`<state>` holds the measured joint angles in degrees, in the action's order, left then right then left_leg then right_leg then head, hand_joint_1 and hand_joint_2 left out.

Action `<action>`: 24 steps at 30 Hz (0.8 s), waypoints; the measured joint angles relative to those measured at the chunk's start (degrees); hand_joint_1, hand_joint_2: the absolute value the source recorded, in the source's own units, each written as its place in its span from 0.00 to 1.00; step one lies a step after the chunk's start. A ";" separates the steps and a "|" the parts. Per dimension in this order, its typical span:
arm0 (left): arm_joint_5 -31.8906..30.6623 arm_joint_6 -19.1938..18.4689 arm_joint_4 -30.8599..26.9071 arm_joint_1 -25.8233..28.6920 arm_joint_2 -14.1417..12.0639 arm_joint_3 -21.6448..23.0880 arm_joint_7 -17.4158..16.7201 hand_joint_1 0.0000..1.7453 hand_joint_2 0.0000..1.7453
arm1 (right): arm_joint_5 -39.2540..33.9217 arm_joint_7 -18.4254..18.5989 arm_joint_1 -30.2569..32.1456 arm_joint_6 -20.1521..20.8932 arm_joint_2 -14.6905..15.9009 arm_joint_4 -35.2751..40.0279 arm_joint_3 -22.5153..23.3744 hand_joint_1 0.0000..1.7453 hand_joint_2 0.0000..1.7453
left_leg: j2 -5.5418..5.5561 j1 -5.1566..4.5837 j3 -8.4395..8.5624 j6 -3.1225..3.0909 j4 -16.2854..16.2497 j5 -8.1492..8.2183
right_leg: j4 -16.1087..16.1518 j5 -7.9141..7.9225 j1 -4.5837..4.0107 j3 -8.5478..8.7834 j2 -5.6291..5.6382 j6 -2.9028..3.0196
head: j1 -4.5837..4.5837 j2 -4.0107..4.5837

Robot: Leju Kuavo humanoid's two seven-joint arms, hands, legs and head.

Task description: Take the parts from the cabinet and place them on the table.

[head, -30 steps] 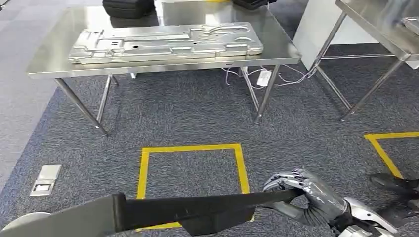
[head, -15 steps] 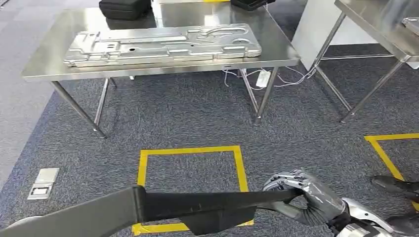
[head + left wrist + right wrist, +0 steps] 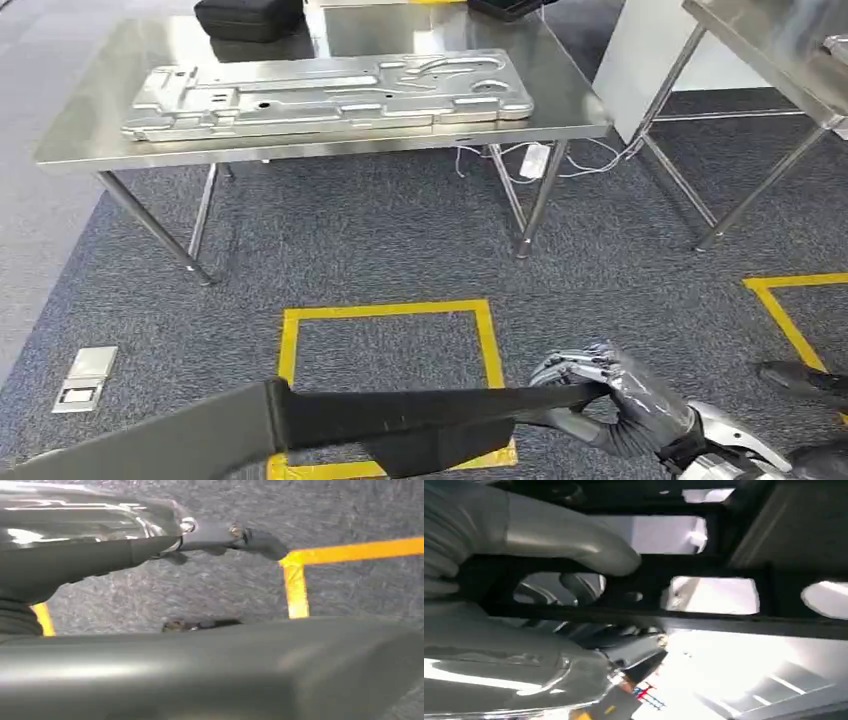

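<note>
workshop | steel tables [image 3: 90,130] | stamped metal panel [image 3: 320,95] | floor tape squares [image 3: 385,312]

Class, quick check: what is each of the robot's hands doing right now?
Right hand: grips one end of the long black part.
Left hand: cannot be told; the black part hides it.

— Where's the right robot hand [image 3: 610,392]?
— Low, arm reaching forward, fingers [image 3: 572,365] curled over the end of a long dark part [image 3: 400,420].
— And the left?
— Its wrist view shows a grey thumb [image 3: 80,560]; grip unclear.
</note>
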<state>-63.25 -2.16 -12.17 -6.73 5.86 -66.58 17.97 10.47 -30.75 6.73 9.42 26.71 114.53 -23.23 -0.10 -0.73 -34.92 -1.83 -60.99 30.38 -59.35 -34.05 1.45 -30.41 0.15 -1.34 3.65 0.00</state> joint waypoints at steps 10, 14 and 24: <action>0.74 0.00 0.00 0.15 0.04 0.13 0.24 0.00 1.00 | 0.33 1.71 0.57 -0.09 -0.02 0.15 1.73 1.00 1.00 | -0.06 0.95 6.01 -0.17 1.84 3.05 | -6.43 3.98 -0.07 -6.81 -0.16 -1.28 | -0.02 0.00; 1.16 0.11 0.00 0.11 0.04 0.11 0.24 0.00 1.00 | 0.37 2.54 1.27 -0.11 0.04 0.42 2.34 1.00 1.00 | 0.07 0.65 6.30 0.84 1.67 4.07 | -1.96 3.97 -0.49 -5.14 0.01 -0.10 | 0.02 0.00; 1.46 0.04 0.00 0.75 0.28 0.07 0.39 0.00 1.00 | 0.42 4.24 2.67 -0.96 0.07 1.53 3.43 1.00 1.00 | 0.04 1.09 -3.09 2.05 -12.15 5.87 | -1.50 1.73 -0.14 -2.48 0.01 1.49 | -0.07 0.00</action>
<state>-61.79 -2.12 -12.17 -5.98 6.14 -66.51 18.36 10.88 -26.51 9.40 8.46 26.77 116.06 -19.80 -0.06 0.36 -38.01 0.22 -73.14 36.24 -60.85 -32.33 1.31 -32.90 0.16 0.15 3.58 0.00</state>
